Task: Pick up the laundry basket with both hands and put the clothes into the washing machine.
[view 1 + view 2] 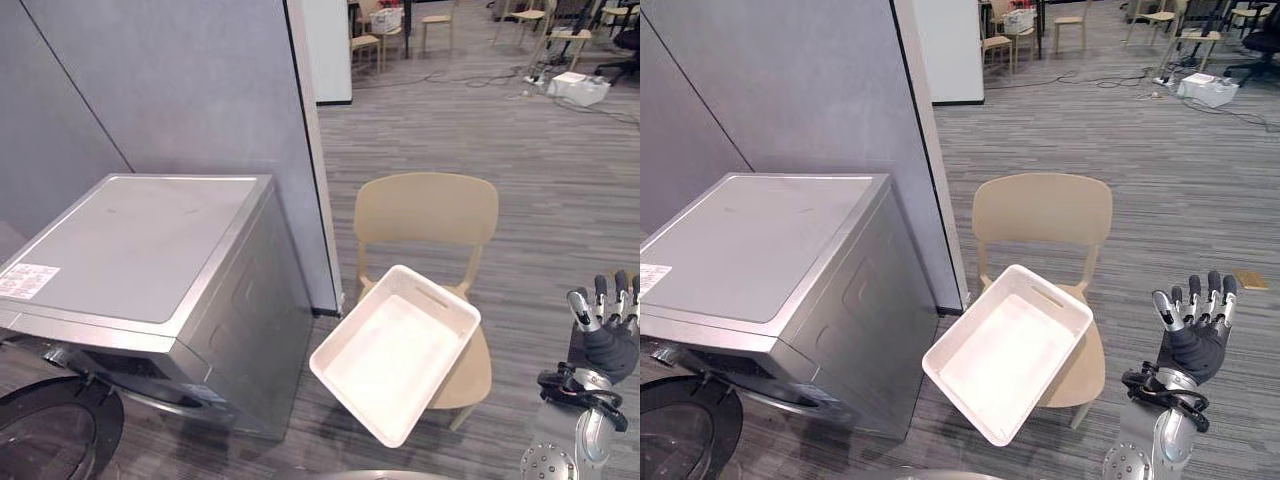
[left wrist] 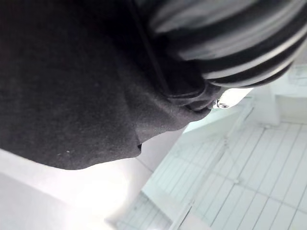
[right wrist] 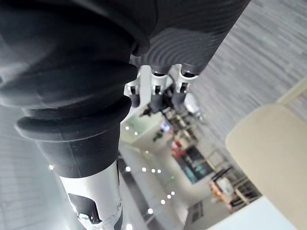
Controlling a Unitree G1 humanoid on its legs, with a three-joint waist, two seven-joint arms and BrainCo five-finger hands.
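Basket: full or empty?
Empty. The basket is bare white inside, no clothes; it rests tipped on the chair.

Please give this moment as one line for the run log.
basket: empty, tilted on chair seat | right hand: open, raised, apart from basket | washing machine: door open

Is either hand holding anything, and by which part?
The right hand is raised, open, holding nothing; the white basket sits on the chair, apart from it. The left hand holds a dark cloth in its closed fingers.
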